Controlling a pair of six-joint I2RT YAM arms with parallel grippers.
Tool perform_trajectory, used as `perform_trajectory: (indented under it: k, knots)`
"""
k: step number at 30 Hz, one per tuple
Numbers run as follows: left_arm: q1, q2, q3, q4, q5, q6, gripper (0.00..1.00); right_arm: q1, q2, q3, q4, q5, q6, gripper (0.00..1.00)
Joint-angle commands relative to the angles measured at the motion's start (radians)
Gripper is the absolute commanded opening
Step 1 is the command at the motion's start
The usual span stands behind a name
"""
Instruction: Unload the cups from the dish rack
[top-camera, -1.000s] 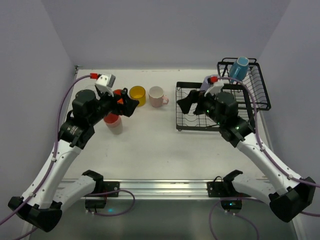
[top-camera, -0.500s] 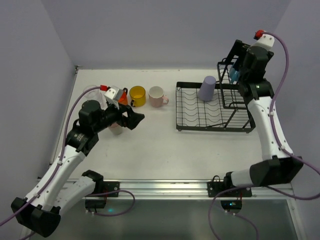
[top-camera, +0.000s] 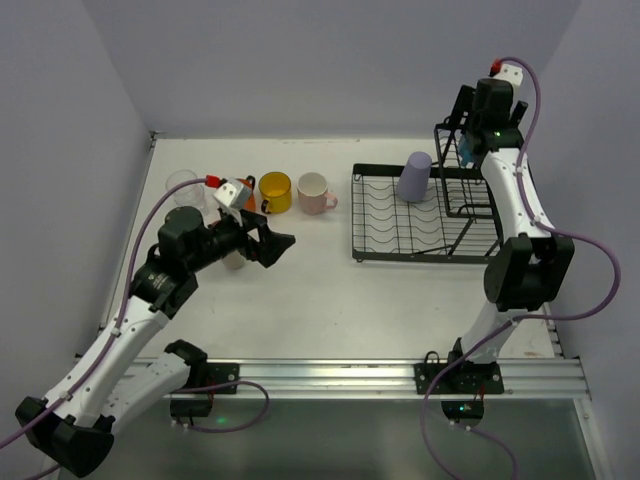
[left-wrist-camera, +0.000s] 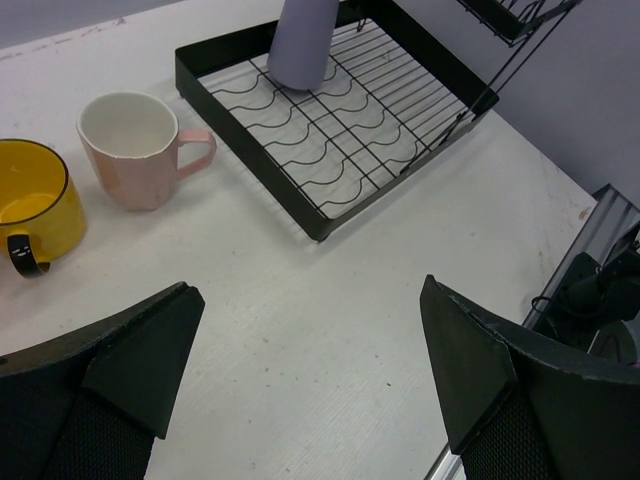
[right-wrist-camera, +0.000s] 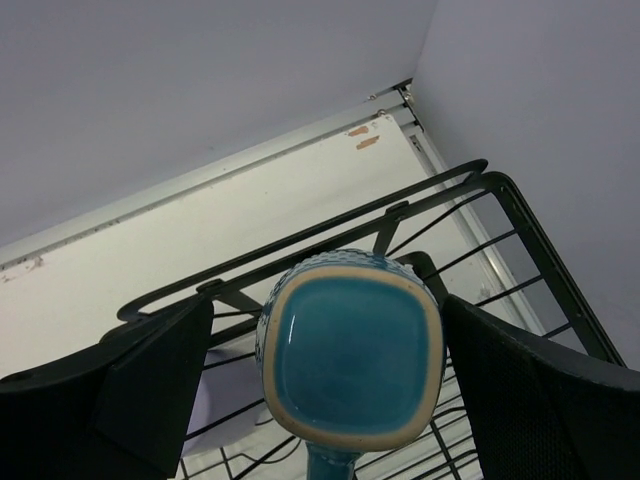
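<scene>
- The dish rack (top-camera: 430, 215) is black wire and sits on the right of the table. Its flat ribbed tray holds the lavender tumbler (left-wrist-camera: 305, 40) mouth-down, presumably to drain.
- My right gripper (right-wrist-camera: 345, 390) hangs over the raised basket, jaws spread wide either side of the blue mug (right-wrist-camera: 350, 350) and gripping nothing. The mug is inverted, its glazed, squarish base facing up.
- My left gripper (left-wrist-camera: 315, 380) hovers wide open and empty over the table.
- The pale pink mug (left-wrist-camera: 140, 150) and yellow mug (left-wrist-camera: 30, 205), both glossy, stand upright outside the rack. I judge them unloaded.

Dish rack (right-wrist-camera: 540, 253) wires hem the blue mug (right-wrist-camera: 350, 365); open table (left-wrist-camera: 330, 320) fronts the left gripper (left-wrist-camera: 310, 390).
</scene>
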Motion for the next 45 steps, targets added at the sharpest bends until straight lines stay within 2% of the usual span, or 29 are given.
perform_trajectory:
  k: [1, 4, 8, 9, 13, 15, 16, 18, 22, 23, 26, 31, 37, 41, 45]
  knots:
    - [-0.005, 0.002, -0.001, 0.029, -0.007, 0.026, 1.00, 0.001, 0.014, 0.065, -0.007, 0.016, -0.021, 0.99]
    - [-0.005, 0.010, -0.001, 0.027, -0.010, 0.029, 1.00, -0.001, 0.016, 0.055, -0.003, 0.031, -0.015, 0.97]
    - [-0.005, 0.014, 0.000, 0.024, -0.022, 0.033, 1.00, 0.001, -0.003, 0.006, 0.036, 0.054, -0.020, 0.88]
    - [-0.005, 0.018, 0.002, 0.026, -0.023, 0.031, 1.00, 0.001, -0.004, 0.004, 0.039, 0.056, -0.020, 0.83]
    - [-0.005, 0.016, 0.002, 0.024, -0.031, 0.033, 1.00, -0.001, -0.009, -0.008, 0.037, 0.059, -0.023, 0.78]
    - [-0.005, 0.016, 0.002, 0.023, -0.033, 0.031, 1.00, -0.001, -0.013, -0.015, 0.037, 0.058, -0.026, 0.80]
    - [-0.005, 0.018, 0.002, 0.023, -0.033, 0.031, 1.00, -0.001, -0.013, -0.018, 0.037, 0.059, -0.026, 0.88]
    - [-0.005, 0.016, 0.002, 0.023, -0.031, 0.029, 1.00, -0.001, -0.013, -0.024, 0.036, 0.062, -0.028, 0.91]
    - [-0.005, 0.018, 0.002, 0.023, -0.031, 0.031, 1.00, -0.001, -0.019, -0.027, 0.037, 0.045, -0.023, 0.78]
    - [-0.005, 0.018, 0.000, 0.023, -0.033, 0.029, 1.00, -0.001, -0.024, -0.025, 0.037, 0.045, -0.018, 0.68]
    - [-0.005, 0.021, 0.002, 0.023, -0.033, 0.028, 1.00, -0.001, -0.055, -0.022, 0.052, 0.044, -0.021, 0.51]
    - [-0.003, 0.031, 0.007, 0.023, -0.027, 0.023, 1.00, -0.001, -0.148, -0.050, 0.115, 0.030, -0.028, 0.42]
    - [-0.003, 0.057, 0.016, 0.035, 0.007, 0.000, 1.00, -0.001, -0.344, -0.175, 0.195, -0.048, 0.014, 0.36]
    - [-0.002, 0.073, 0.019, 0.064, 0.052, -0.030, 1.00, 0.001, -0.496, -0.307, 0.278, -0.137, 0.107, 0.31]
    - [-0.003, 0.100, 0.025, 0.118, 0.113, -0.084, 1.00, 0.007, -0.630, -0.433, 0.344, -0.400, 0.248, 0.30]
